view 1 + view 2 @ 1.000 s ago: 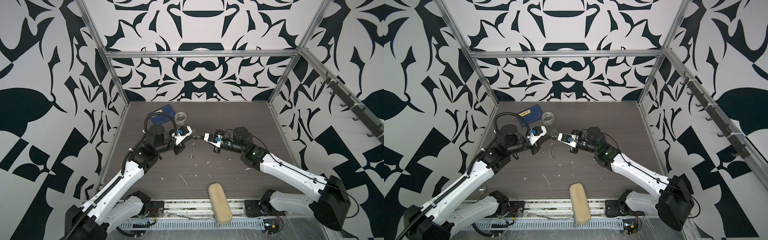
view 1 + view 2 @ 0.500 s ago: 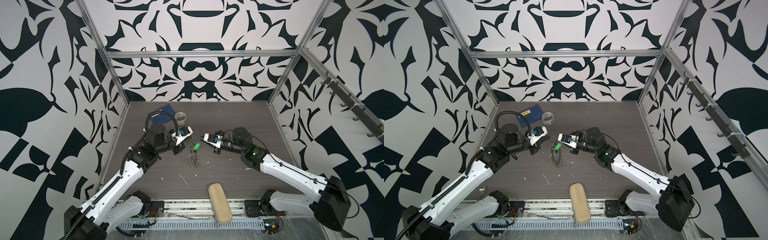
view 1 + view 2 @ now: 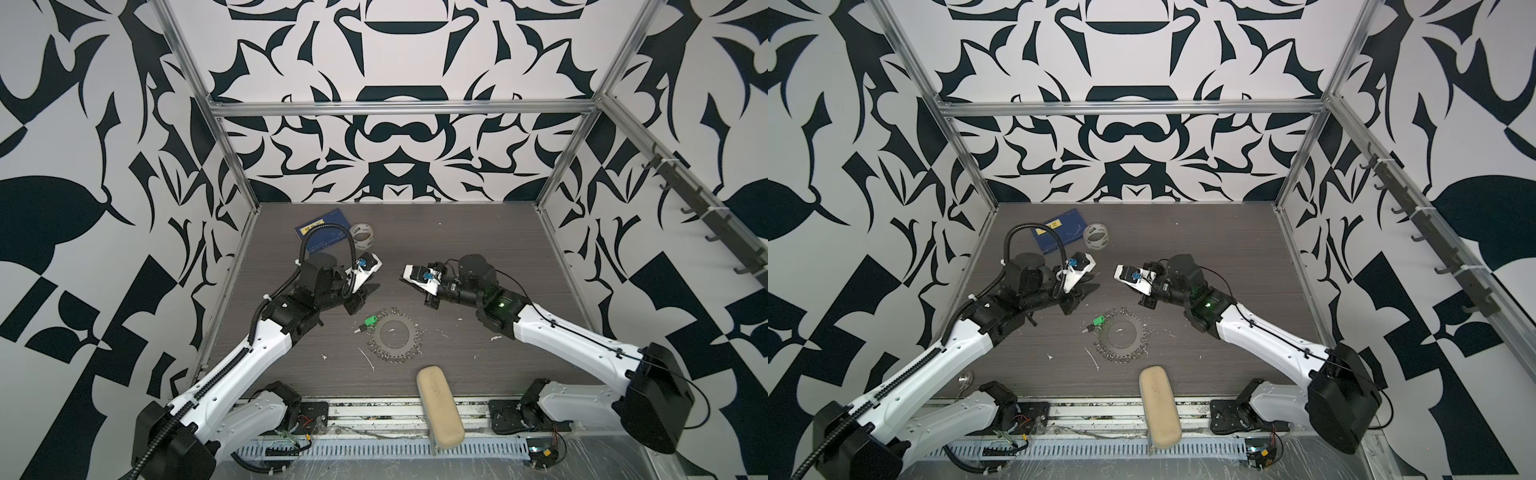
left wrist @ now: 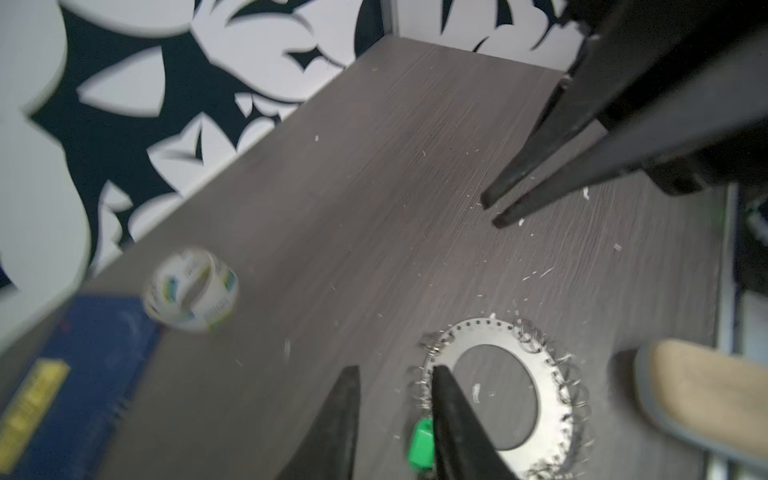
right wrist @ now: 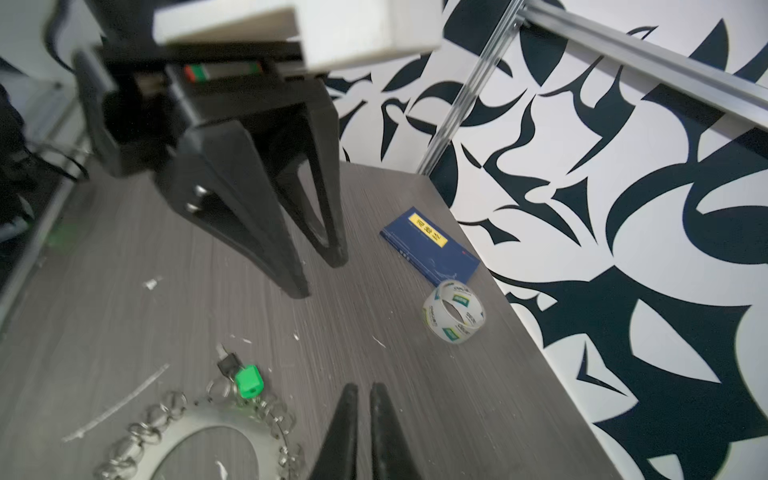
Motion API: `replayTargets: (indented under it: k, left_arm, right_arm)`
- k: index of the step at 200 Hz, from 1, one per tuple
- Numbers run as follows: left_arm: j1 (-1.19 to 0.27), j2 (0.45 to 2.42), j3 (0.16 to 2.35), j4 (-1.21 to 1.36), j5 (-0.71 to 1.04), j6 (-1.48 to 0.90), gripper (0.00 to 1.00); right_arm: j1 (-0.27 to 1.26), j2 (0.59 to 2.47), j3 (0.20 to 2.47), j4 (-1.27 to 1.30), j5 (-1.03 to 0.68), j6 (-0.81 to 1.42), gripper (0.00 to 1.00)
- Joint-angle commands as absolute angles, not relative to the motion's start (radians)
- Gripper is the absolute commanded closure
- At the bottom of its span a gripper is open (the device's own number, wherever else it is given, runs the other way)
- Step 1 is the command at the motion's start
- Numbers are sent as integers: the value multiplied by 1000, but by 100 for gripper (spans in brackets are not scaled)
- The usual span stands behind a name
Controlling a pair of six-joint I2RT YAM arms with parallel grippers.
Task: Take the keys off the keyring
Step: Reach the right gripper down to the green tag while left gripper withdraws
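Observation:
The keyring (image 3: 409, 332) (image 3: 1138, 332), a flat grey metal disc fringed with small wire loops, lies on the table between both arms. The green key (image 3: 370, 321) (image 3: 1098, 321) (image 5: 248, 380) rests among the loops at its far-left rim; whether it hangs on a loop does not show. My left gripper (image 3: 359, 298) (image 4: 395, 370) hovers open just behind the key (image 4: 419, 442) and the keyring (image 4: 478, 332), holding nothing. My right gripper (image 3: 430, 303) (image 5: 365, 388) hangs behind the keyring (image 5: 187, 419) to the right, its jaws a narrow gap apart and empty.
A clear tape roll (image 3: 362, 233) (image 5: 453, 311) and a blue booklet (image 3: 322, 235) (image 5: 430, 245) lie at the back left. A beige case (image 3: 439, 409) overhangs the front edge. White scraps litter the table (image 3: 478, 257).
A second ago both grippers held the keyring up between them. It has dropped and now lies flat on the table. Both grippers are now empty and still face each other.

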State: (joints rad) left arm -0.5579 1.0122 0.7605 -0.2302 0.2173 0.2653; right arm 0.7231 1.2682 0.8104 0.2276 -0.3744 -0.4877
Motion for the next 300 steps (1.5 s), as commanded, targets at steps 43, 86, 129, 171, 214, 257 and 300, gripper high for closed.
replayTargets:
  k: [43,86,129,171,214,257,300]
  left_arm:
    - [-423,902,594,-248,-17,-243,33]
    - [-268,942,602,-320,104,-374,29]
    - [-188,1025,618,-380,194,-523,29]
    - [-160,1028,608,-393,226,-590,29]
    - [-132,986,592,-430,221,-604,28]
    - [-129,938,612,-486,187,-594,28]
    - [-129,940,615,-488,183,-586,28]
  right_arm:
    - [719,1502,895,171,-408,-340,66]
    - [733,1736,1182,-119,-464,-193,60]
    - [789,1923,1443,-374,-431,-59,58]
    - [824,2093,1665,-621,-411,-7,59]
    - [846,2174,1751,-707,-415,-15,55]
    - [866,2198,1773,-732,-410,-35,54]
    - [880,2229,1813,-788,-438,-49,60]
